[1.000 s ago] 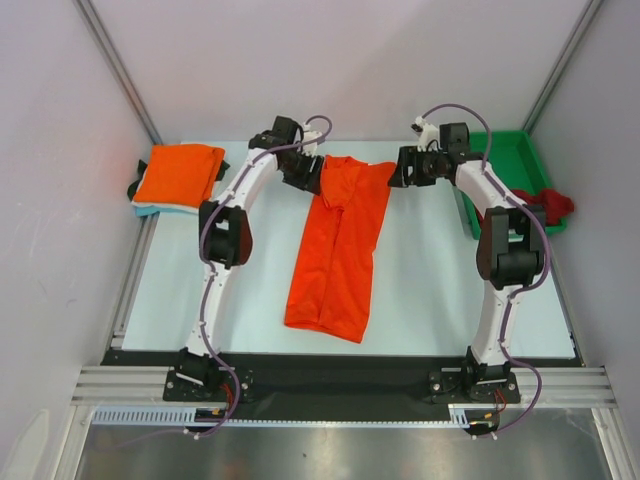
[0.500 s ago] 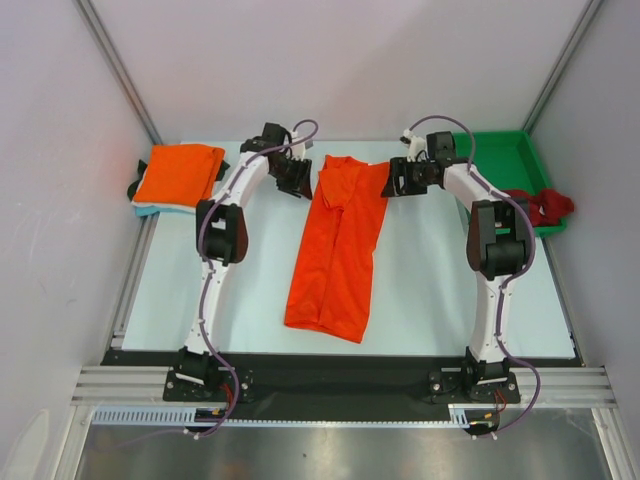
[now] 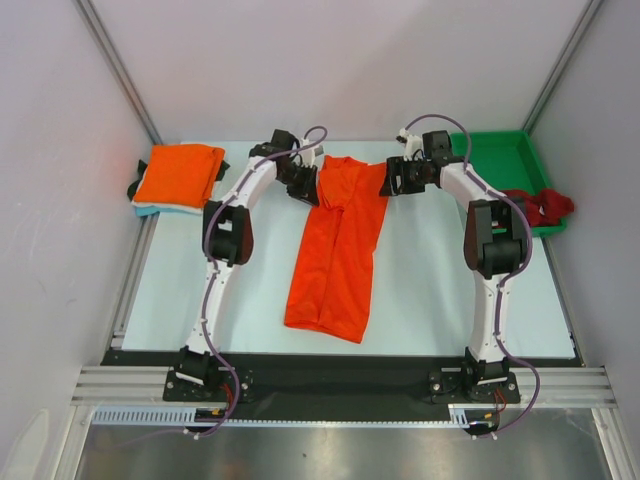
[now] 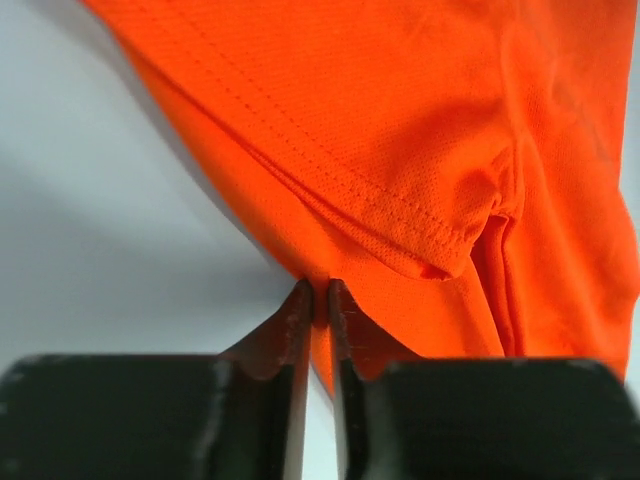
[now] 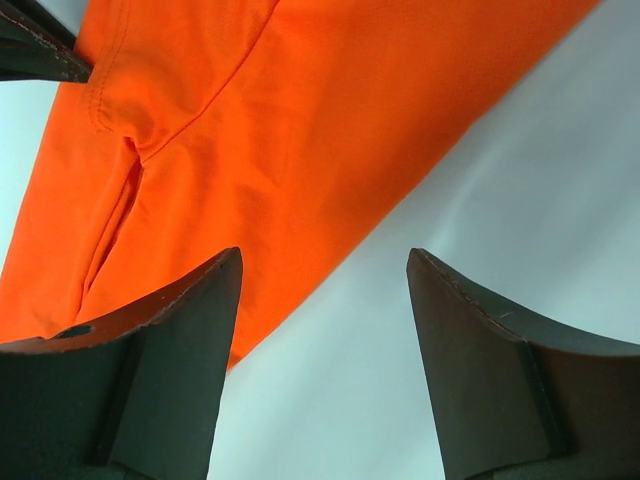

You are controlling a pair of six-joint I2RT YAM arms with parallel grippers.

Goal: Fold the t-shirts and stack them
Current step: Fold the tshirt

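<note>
An orange t-shirt (image 3: 338, 250) lies folded lengthwise into a long strip down the middle of the table, collar end at the far side. My left gripper (image 3: 304, 186) is at its far left corner, shut on the cloth's edge; the left wrist view shows the jaws (image 4: 320, 295) pinching the orange fabric (image 4: 400, 130). My right gripper (image 3: 392, 181) is at the shirt's far right corner, open and empty; in the right wrist view (image 5: 325, 265) it straddles the shirt's edge (image 5: 280, 120). A folded orange tee on a pale blue one (image 3: 180, 176) is stacked at far left.
A green plastic tray (image 3: 505, 165) stands at the far right, with a dark red tee (image 3: 548, 206) bunched at its near right side. The left gripper's fingers show at the top left of the right wrist view (image 5: 30, 50).
My left gripper drew slightly left, then came back down onto the shirt's far left corner. My right gripper shifted a little left toward the far right corner. The shirt has barely moved.
</note>
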